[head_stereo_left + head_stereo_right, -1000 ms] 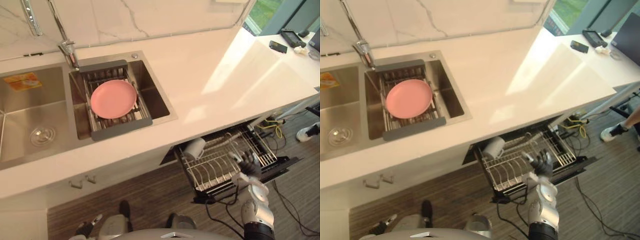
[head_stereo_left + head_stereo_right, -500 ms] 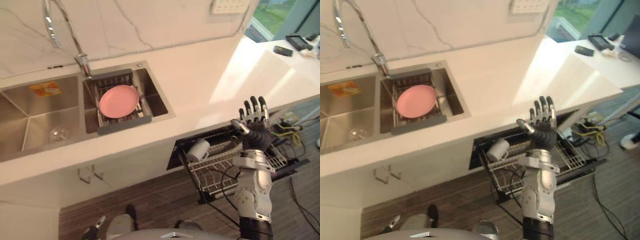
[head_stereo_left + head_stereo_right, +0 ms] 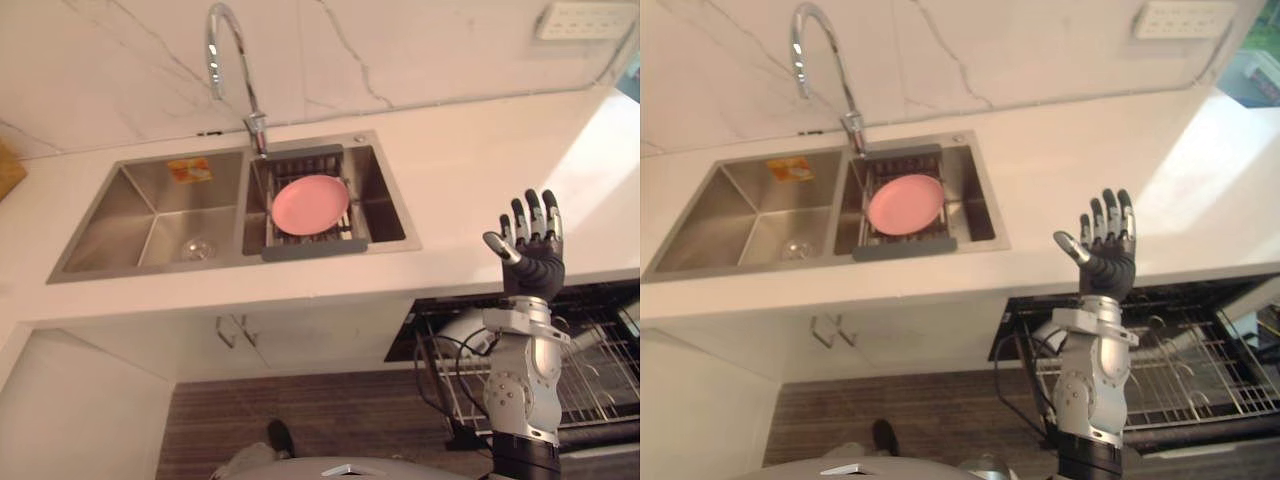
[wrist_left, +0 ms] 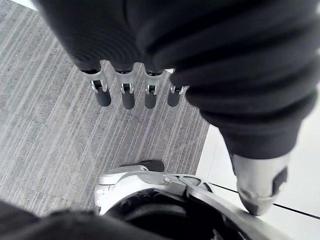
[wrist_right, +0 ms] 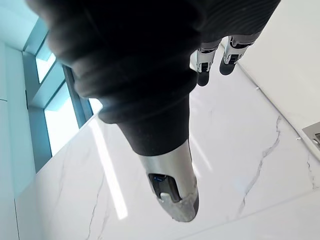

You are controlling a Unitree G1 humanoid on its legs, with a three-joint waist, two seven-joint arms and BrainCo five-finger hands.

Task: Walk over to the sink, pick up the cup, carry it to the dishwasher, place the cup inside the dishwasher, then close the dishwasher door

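**Cup is racked, and the closing move is where you could lose it**

Your right hand (image 3: pixel 530 262) is raised in front of the counter (image 3: pixel 470 170) edge with its fingers straight and spread, holding nothing. Your left hand (image 4: pixel 128 97) hangs toward the floor, fingers straight and just as empty. The cup (image 3: pixel 460 326) sits in the pulled-out dishwasher rack (image 3: pixel 1185 365), at the end nearer the sink (image 3: pixel 150 215), and your right forearm partly hides it (so you cannot tell whether it stands or lies on its side).

What is left, as I judge it, is closing up, and these are the hazards:

- Bring the right hand straight down and its spread fingers may strike the counter lip or snag in the rack wires.
- Sweep the arm sideways and the forearm, which is just beside the cup, could tip it or knock it out.
- Shut the door while the rack juts out and it will likely jam, rattling the cup loose.

The pink plate (image 3: pixel 311 203) in the sink is well apart and not at risk.
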